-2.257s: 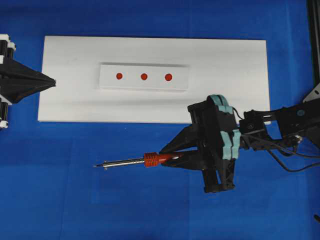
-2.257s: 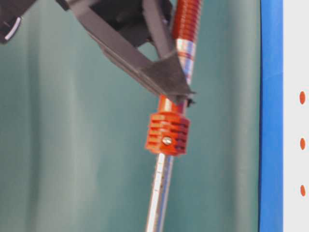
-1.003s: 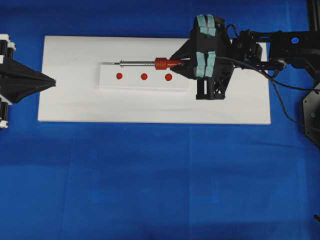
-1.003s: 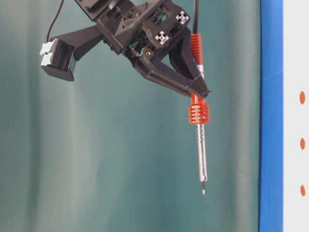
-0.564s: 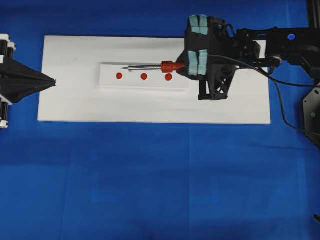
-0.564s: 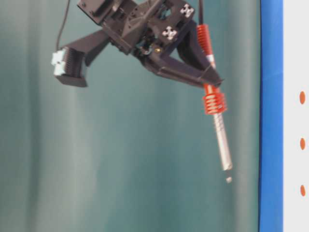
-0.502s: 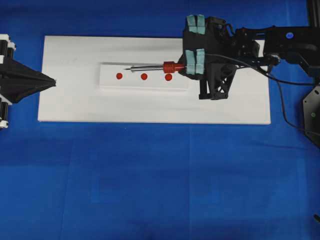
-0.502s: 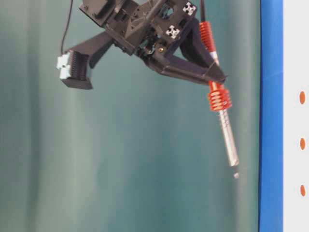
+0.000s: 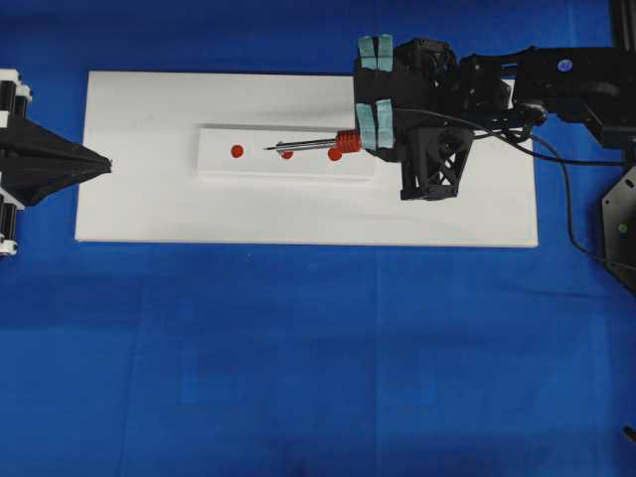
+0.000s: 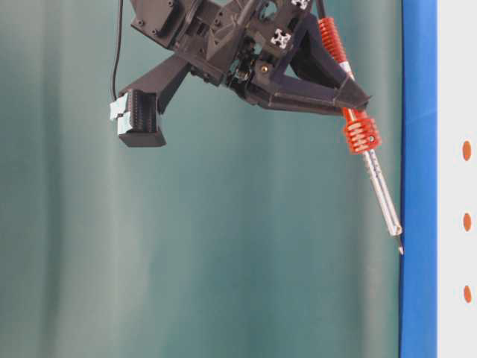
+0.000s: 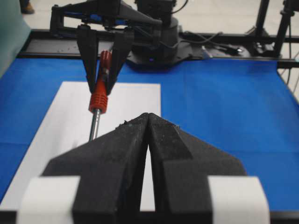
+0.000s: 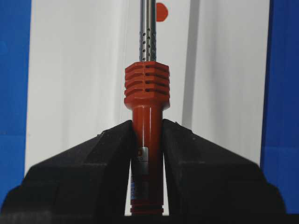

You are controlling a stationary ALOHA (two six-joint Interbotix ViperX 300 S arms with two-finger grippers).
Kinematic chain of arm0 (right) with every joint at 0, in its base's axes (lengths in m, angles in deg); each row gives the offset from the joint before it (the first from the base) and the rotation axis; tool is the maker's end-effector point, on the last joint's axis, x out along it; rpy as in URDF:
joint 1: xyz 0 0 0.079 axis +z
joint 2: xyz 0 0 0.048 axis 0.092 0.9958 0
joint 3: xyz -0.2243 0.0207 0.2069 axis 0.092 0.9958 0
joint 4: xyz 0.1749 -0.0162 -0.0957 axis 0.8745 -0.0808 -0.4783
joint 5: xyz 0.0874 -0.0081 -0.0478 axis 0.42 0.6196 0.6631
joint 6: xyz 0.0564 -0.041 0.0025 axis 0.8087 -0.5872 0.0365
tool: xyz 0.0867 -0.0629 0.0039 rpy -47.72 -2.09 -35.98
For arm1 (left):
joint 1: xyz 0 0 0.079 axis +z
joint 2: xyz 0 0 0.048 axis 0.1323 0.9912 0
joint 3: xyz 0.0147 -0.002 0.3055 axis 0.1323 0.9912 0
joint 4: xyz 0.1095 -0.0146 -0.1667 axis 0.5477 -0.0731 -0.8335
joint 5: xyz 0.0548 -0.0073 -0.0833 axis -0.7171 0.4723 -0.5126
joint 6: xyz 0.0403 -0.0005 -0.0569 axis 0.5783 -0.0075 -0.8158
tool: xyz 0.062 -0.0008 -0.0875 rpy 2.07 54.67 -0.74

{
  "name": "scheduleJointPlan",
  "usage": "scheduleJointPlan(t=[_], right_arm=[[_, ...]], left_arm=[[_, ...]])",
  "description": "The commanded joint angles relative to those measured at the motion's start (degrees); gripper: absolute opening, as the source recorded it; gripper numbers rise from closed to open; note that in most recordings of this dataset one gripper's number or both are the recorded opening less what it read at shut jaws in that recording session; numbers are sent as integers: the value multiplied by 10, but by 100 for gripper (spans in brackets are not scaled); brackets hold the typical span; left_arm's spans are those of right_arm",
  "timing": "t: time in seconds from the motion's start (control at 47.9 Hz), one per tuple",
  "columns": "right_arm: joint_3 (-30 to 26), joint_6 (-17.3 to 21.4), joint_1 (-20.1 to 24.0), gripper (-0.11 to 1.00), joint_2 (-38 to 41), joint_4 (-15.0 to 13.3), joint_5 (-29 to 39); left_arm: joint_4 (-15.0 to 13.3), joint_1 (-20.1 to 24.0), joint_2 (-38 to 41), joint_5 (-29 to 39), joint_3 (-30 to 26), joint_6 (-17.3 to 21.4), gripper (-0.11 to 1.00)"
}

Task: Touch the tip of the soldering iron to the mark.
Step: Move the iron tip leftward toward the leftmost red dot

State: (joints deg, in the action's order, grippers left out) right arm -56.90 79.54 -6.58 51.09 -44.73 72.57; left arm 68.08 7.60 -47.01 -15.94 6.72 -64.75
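Observation:
The soldering iron (image 9: 346, 142) has a red-orange handle and a silver shaft, and my right gripper (image 9: 366, 139) is shut on the handle. It is tilted tip-down over the white strip (image 9: 214, 164) that carries three red marks (image 9: 237, 151) (image 9: 286, 154) (image 9: 335, 154). From above, the tip lies between the left and middle marks. In the table-level view the soldering iron (image 10: 361, 136) slants toward the board; I cannot tell whether the tip touches. The right wrist view shows the soldering iron (image 12: 146, 86) clamped in the right gripper (image 12: 147, 128), with one mark (image 12: 161, 11) ahead. My left gripper (image 9: 99, 162) is shut and holds nothing.
The strip lies on a large white board (image 9: 149, 209) on the blue table cover (image 9: 298, 378). The iron's black cord (image 9: 556, 189) trails to the right behind the right arm. In the left wrist view, the left gripper (image 11: 148, 117) points along the board toward the soldering iron (image 11: 98, 100).
The right gripper has tipped the soldering iron more steeply and brought it down toward the strip. From above, its tip has drawn back rightward from the left mark. The left gripper has not moved.

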Motion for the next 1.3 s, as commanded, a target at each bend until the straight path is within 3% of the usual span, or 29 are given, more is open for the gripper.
scheduleJointPlan(t=[0.0,0.752,1.275], right_arm=[[-15,1,-2,6,-6,-1,-9],[-19,2,-2,6,-1,-1,-18],[-73,-1,-3,6,92,-1,-17]], left_arm=[[1,1,2,-3,-5,-1,0],[1,1,2,-3,-5,-1,0],[2,1,2,-3,-4,-1,0]])
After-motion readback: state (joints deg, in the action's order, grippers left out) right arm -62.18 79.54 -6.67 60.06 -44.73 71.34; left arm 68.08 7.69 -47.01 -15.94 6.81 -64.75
